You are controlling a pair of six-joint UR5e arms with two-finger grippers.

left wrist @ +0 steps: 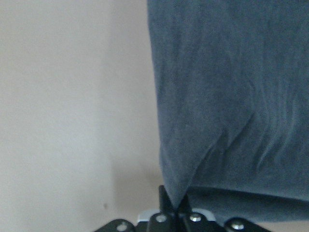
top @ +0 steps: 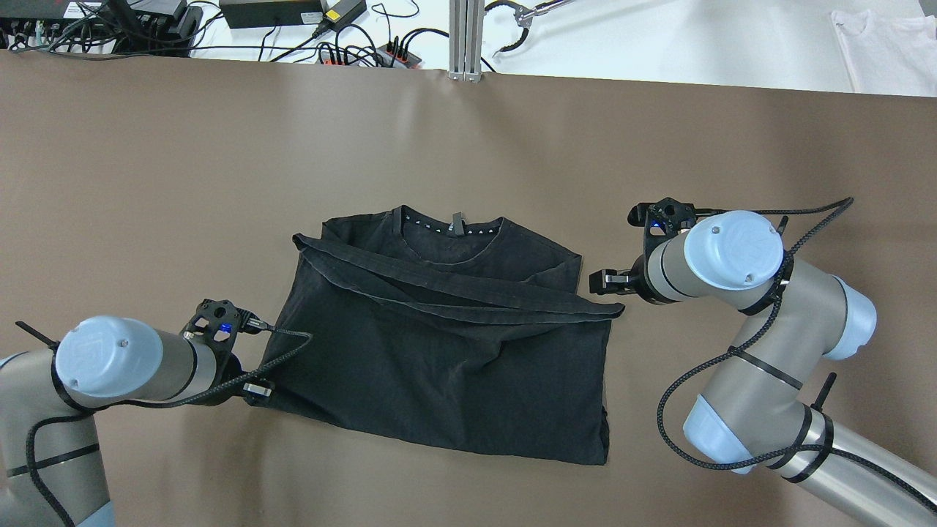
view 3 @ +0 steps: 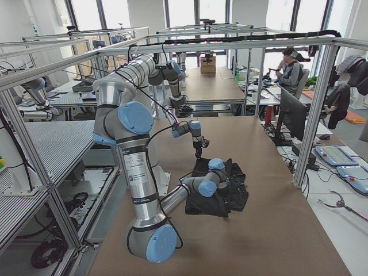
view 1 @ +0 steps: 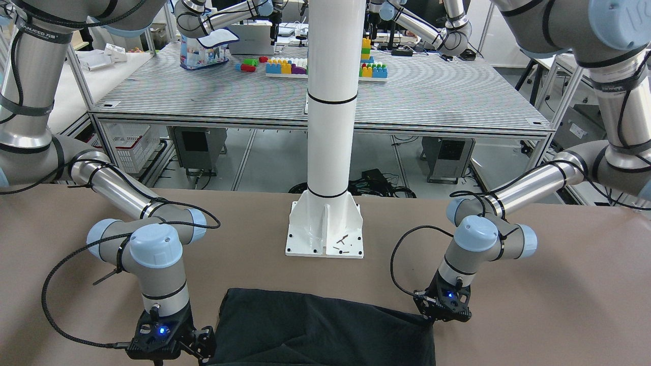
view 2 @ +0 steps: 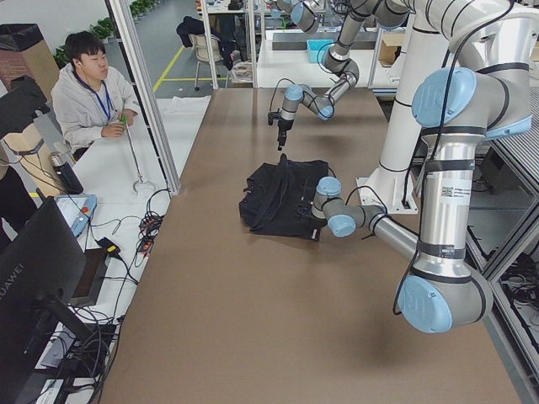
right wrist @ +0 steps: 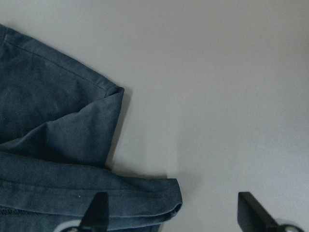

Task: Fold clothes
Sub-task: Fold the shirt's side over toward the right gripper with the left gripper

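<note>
The clothes are one black T-shirt [top: 454, 351] lying on the brown table, collar on the far side, with a hemmed band folded across its middle. My left gripper [top: 256, 388] is at its near left corner, low to the table. In the left wrist view its fingertips [left wrist: 173, 209] are shut on that corner of the fabric [left wrist: 231, 96]. My right gripper [top: 602, 282] is open at the right end of the folded hem. In the right wrist view the hem's tip [right wrist: 159, 198] lies between the spread fingers [right wrist: 99, 212]. The front view shows the right gripper [view 1: 203, 341] at the shirt's left edge.
The white pole's base plate [view 1: 325, 235] stands behind the shirt on the robot's side. Cables and power bricks [top: 293, 22] line the table's far edge, with a white cloth [top: 886, 44] at the far right. A person [view 2: 88, 97] sits beyond the table.
</note>
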